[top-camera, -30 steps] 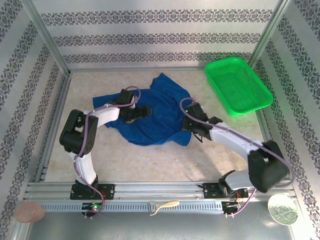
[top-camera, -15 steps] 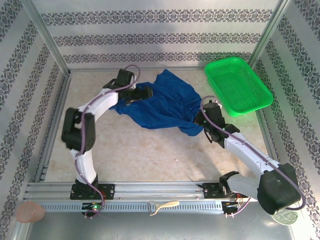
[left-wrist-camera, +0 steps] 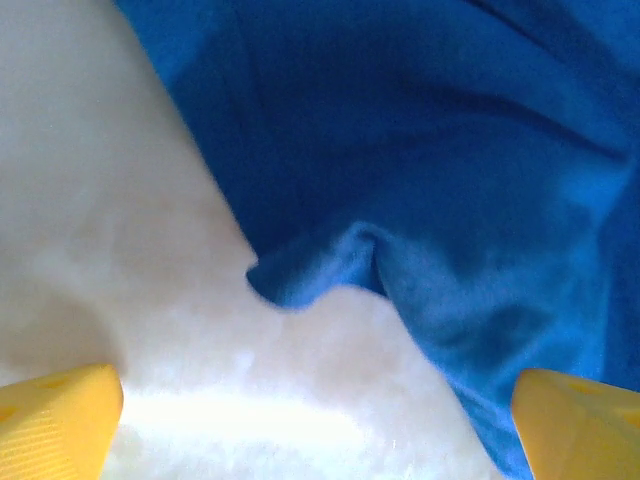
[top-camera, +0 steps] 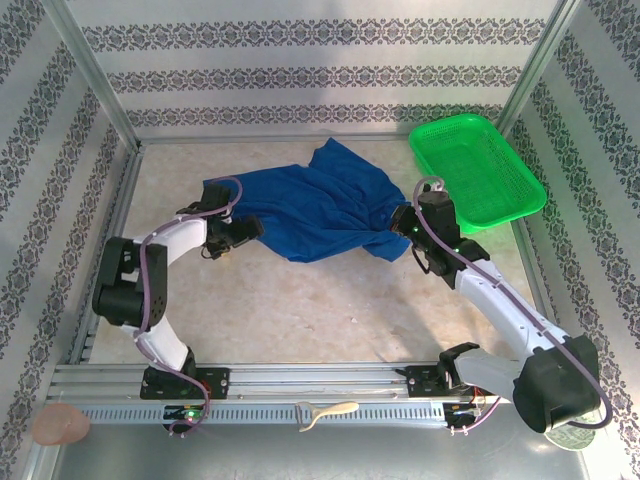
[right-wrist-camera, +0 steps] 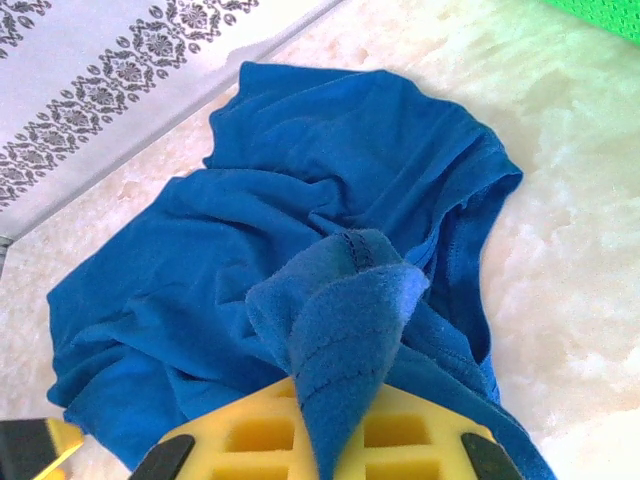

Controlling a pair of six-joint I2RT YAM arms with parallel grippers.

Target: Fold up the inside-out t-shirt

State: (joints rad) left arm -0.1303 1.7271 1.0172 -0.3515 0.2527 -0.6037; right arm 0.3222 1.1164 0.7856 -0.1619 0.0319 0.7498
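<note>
Crumpled royal-blue cotton t-shirt: right gripper clamped on stitched fold; left gripper spread wide, held nothing, hovered beside edge. Risk: one-sided pull might drag, bunch cloth.

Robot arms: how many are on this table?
2. The white left arm is at the left edge of the royal-blue cotton t-shirt; the white right arm, its right edge.

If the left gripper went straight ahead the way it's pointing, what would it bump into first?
Probably the t-shirt: its blue edge lies just ahead of the open left gripper. Tilt is unclear, so maybe the table first.
</note>
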